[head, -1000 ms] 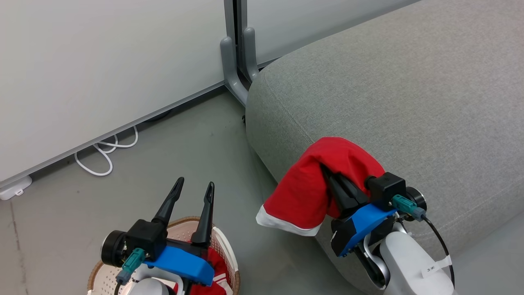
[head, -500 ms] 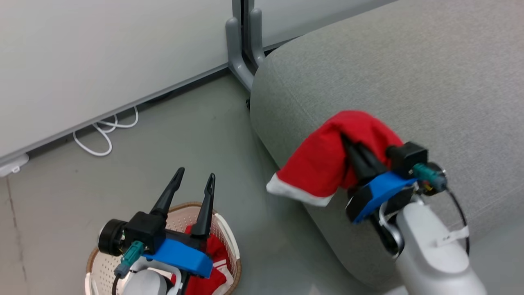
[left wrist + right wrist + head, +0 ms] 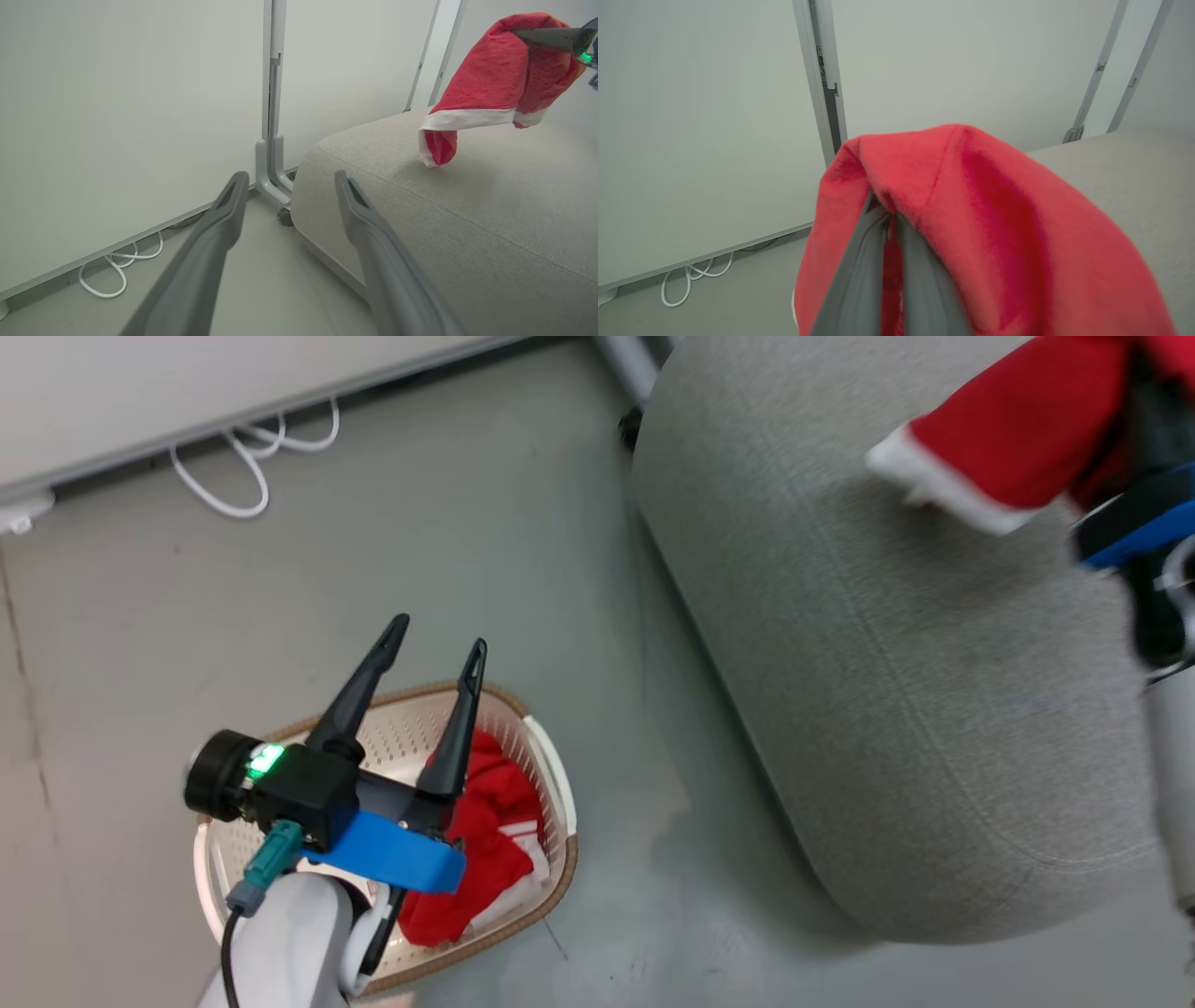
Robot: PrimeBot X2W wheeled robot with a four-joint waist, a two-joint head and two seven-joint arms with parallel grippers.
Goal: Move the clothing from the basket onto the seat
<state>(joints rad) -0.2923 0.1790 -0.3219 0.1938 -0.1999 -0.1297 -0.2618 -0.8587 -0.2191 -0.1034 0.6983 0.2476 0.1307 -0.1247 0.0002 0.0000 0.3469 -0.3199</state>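
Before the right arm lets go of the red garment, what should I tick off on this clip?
1. Right jaws shut on the held garment: ok.
2. Held garment hangs over the seat: ok.
3. Its low end touching the seat: cannot tell.
4. Left jaws open, holding nothing: ok.
5. Left jaws above the basket: ok.
6. Basket emptied: not ok, second garment lies inside.

1. My basket sits on the floor at lower left; the seat stands to its right.
2. One garment lies in the basket's right half, below my left gripper.
3. My right gripper holds the other garment over the seat.
4. A cable lies by the wall behind the basket.
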